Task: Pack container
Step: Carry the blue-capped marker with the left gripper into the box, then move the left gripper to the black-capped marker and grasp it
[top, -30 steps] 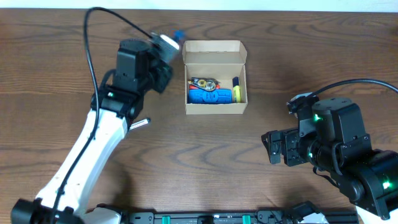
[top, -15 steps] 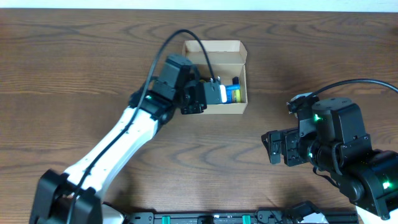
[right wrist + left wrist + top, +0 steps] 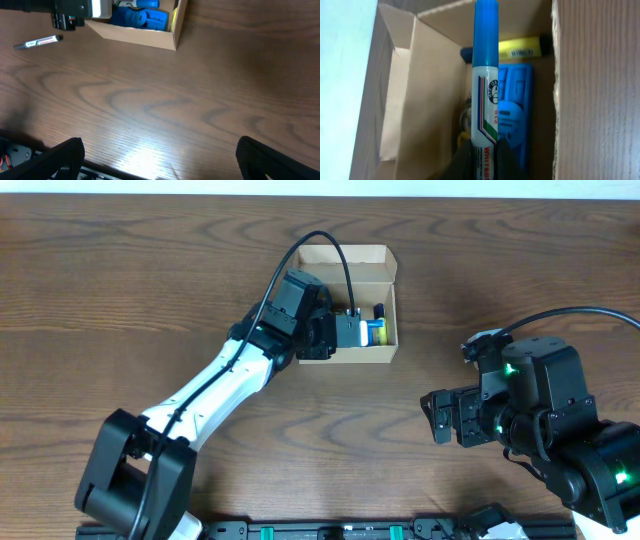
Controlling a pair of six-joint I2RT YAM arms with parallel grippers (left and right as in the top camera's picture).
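Observation:
The container, a tan cardboard box with its lid open, sits at the far middle of the table. It holds a blue ribbed item, a yellow highlighter and a few small things. My left gripper is shut on a white whiteboard marker with a blue cap. It holds the marker over the box's inside and shows in the overhead view. My right gripper is open and empty above bare table, at the right in the overhead view.
A second marker with a grey cap lies on the table left of the box; in the overhead view my left arm hides it. The wood table extends to the box's right and front.
My left arm swung right from beside the box's left side to over the box's opening, carrying the marker. The right arm has not moved.

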